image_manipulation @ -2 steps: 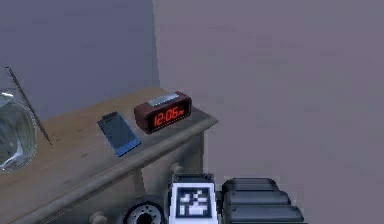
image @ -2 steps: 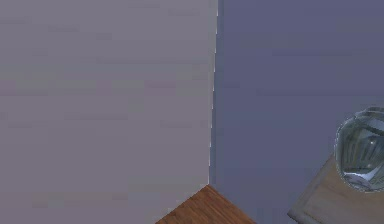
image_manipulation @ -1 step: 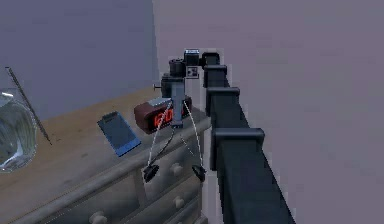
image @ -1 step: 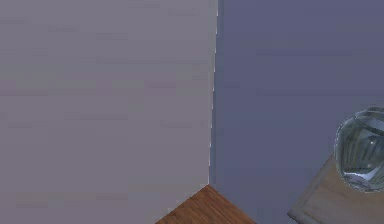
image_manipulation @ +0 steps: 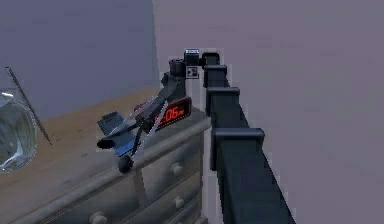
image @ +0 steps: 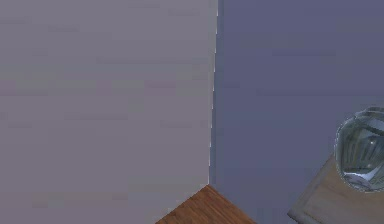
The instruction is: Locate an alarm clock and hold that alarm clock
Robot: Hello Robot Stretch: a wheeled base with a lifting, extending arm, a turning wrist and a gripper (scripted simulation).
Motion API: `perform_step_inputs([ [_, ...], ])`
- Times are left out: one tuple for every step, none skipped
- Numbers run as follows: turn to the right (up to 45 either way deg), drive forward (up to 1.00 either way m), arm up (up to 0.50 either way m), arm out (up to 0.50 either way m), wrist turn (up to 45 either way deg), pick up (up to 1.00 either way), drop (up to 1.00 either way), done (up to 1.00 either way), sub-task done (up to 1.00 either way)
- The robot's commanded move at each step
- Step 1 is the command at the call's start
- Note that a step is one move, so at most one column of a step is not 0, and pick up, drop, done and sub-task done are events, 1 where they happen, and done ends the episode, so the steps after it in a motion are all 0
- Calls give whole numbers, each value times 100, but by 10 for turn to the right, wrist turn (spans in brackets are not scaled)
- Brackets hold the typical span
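Gripper (image_manipulation: 118, 148) is out over the top of the dresser (image_manipulation: 70, 168), its dark body and thin fingers slanting down toward the arm side view's left, and right at it sits the alarm clock (image_manipulation: 176, 113), a small dark box with red glowing digits. The clock looks to be resting on the wooden top near the dresser's right end, close against the arm (image_manipulation: 238, 150), which runs up from the bottom edge as a dark stepped bar. Does the gripper have anything in its grasp? I cannot tell: the clock is on a surface right at the fingers, and the fingers give nothing away.

Further along the top, at the arm side view's left edge, stands a rounded glass vessel (image_manipulation: 12, 135), well apart from the clock. Ahead, two plain walls meet at a corner (image: 215, 100) above a wedge of wooden floor (image: 200, 210).

Finding the clock looks done, and the grasp is the step in hand. The next move calls for a secure hold and a straight lift, so the clock hangs clear of the wood without sweeping toward the glass.
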Motion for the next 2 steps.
perform_step_inputs([
  [0,0,0,0,450,0,0,0,0],
  [0,0,0,0,420,0,0,0,0],
])
